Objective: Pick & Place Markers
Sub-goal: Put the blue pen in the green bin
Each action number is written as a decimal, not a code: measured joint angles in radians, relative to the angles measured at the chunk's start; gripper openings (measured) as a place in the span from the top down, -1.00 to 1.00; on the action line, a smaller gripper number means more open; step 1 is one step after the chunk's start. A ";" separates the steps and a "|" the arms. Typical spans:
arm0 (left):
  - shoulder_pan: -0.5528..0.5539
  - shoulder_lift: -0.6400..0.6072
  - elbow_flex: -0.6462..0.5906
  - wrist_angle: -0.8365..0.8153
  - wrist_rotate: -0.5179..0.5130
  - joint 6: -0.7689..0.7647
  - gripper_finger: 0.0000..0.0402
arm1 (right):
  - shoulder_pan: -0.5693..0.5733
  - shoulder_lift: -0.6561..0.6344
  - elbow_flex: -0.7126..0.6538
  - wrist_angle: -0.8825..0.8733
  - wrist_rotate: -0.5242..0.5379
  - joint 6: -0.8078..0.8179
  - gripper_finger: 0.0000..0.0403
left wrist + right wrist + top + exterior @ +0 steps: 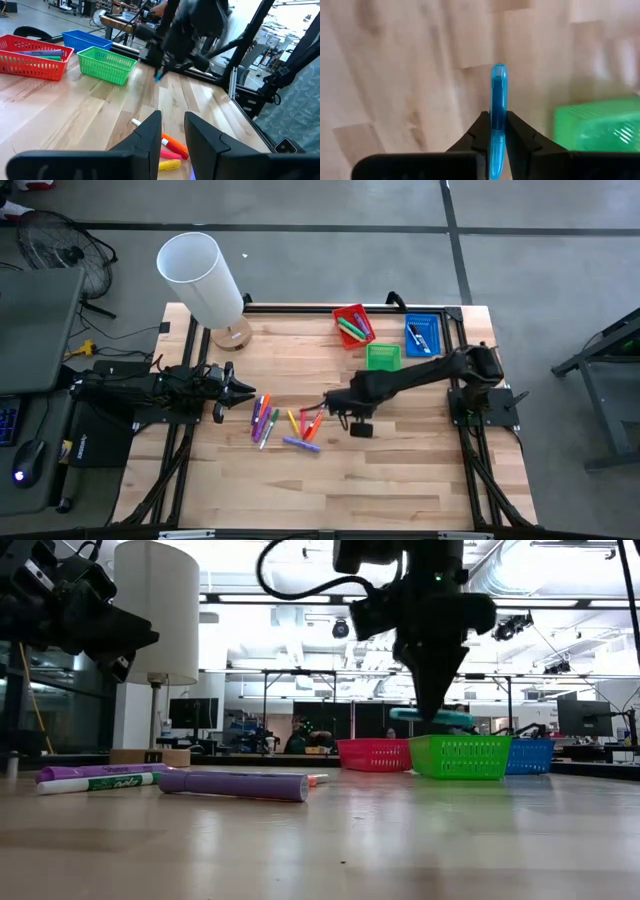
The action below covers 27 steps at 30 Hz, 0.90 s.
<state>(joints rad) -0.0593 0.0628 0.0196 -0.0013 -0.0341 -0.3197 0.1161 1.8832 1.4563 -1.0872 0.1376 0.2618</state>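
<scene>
Carry step: R gripper (492,131) clenched on teal marker (498,90), off table; next needs move over matching tray, then release

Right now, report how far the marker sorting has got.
Done: a few markers already lie in the red tray and the blue tray. In hand: the right gripper is shut on a blue marker, lifted off the table near the green tray. Left: a scatter of loose markers on the wooden table. The left gripper waits at their edge, holding nothing.
</scene>
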 joint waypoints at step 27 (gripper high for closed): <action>0.000 0.000 0.000 0.000 0.000 0.000 0.59 | -0.423 -0.073 -0.144 -0.110 -0.082 0.158 0.87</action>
<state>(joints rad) -0.0593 0.0630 0.0194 -0.0013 -0.0341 -0.3196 -0.3067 1.8107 1.3118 -1.1975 0.0554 0.4199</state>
